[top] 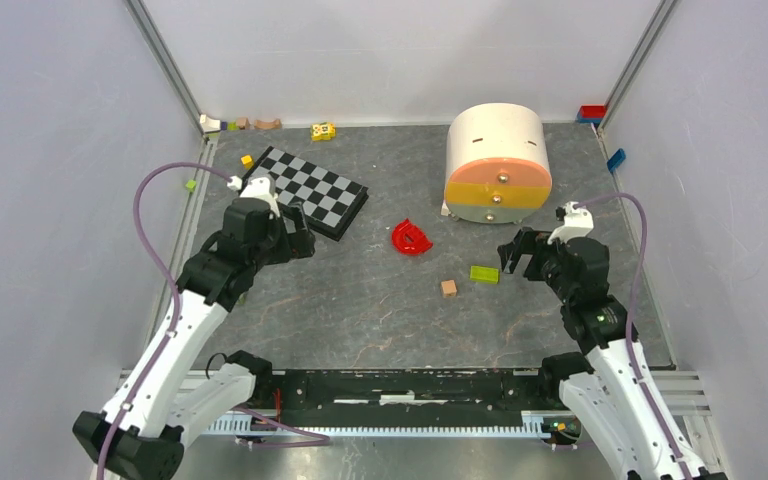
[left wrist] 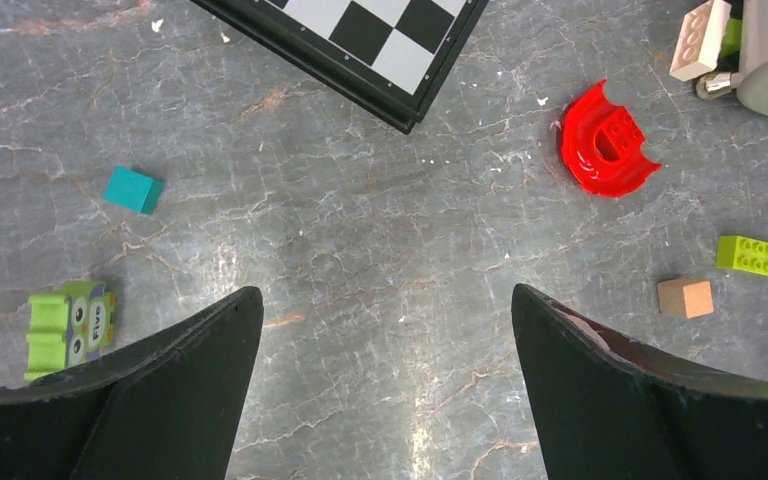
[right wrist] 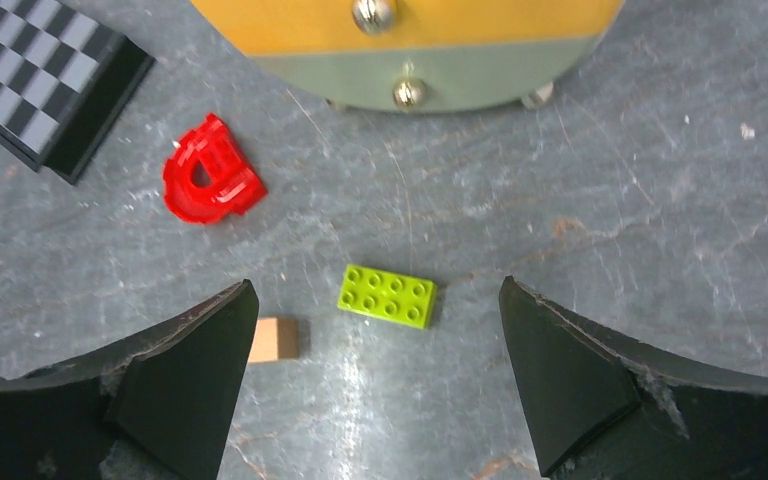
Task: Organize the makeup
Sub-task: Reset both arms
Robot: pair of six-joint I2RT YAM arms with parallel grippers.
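Observation:
No makeup shows in any view. My left gripper (top: 296, 224) hovers at the near corner of a checkerboard (top: 315, 190). In the left wrist view it (left wrist: 385, 292) stands open over bare grey tabletop, with nothing between its fingers. My right gripper (top: 516, 251) is at the right, in front of a round drawer cabinet (top: 497, 165). In the right wrist view it (right wrist: 376, 284) is open above a lime green brick (right wrist: 387, 296), and a small wooden block (right wrist: 274, 339) lies beside its left finger (right wrist: 195, 360). Neither gripper touches anything.
A red curved plastic piece (top: 411, 237) lies mid-table, with the green brick (top: 484, 273) and wooden block (top: 448, 288) nearer. Small toy blocks (top: 323, 131) sit along the back wall. A teal cube (left wrist: 132, 189) and a green monster block (left wrist: 68, 325) lie under the left arm.

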